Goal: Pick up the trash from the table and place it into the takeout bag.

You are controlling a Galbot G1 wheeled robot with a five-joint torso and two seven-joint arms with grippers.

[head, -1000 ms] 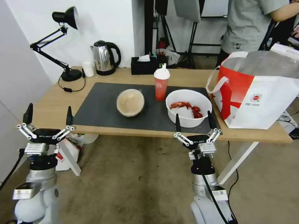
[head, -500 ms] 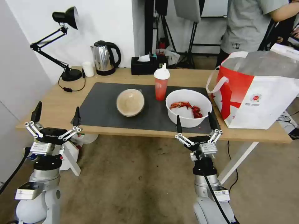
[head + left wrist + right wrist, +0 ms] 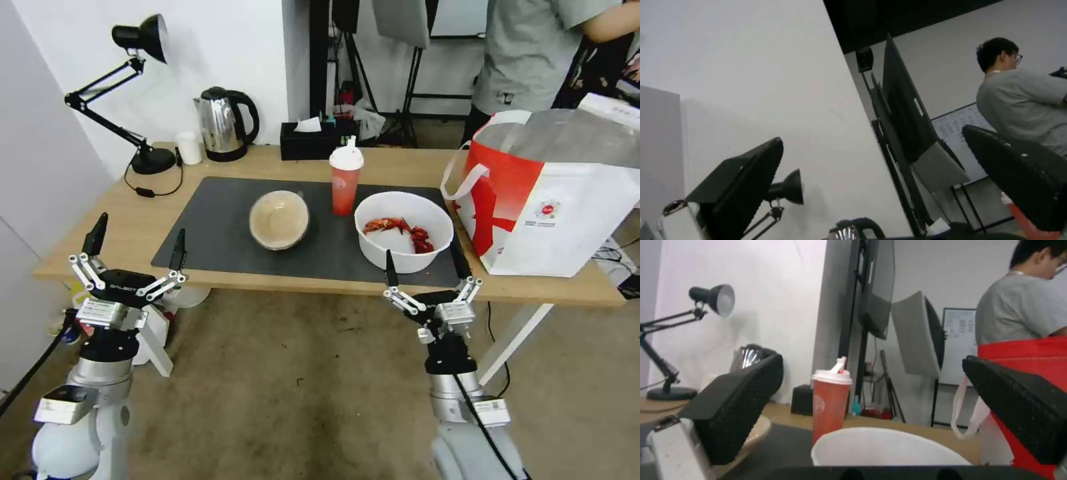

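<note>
Toward ten o'clock we see a black desk lamp (image 3: 137, 80) with its cord trailing forward. At eleven o'clock stand a small white cup (image 3: 189, 147) and, just beside it, a steel kettle (image 3: 223, 124). A black tissue box (image 3: 307, 141) sits near twelve o'clock.

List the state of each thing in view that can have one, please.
takeout bag: open, upright
red drink cup: lidded, upright
white bowl: uncovered, holds red scraps
beige-filled bowl: tilted on mat
left end effector: open, empty
right end effector: open, empty
</note>
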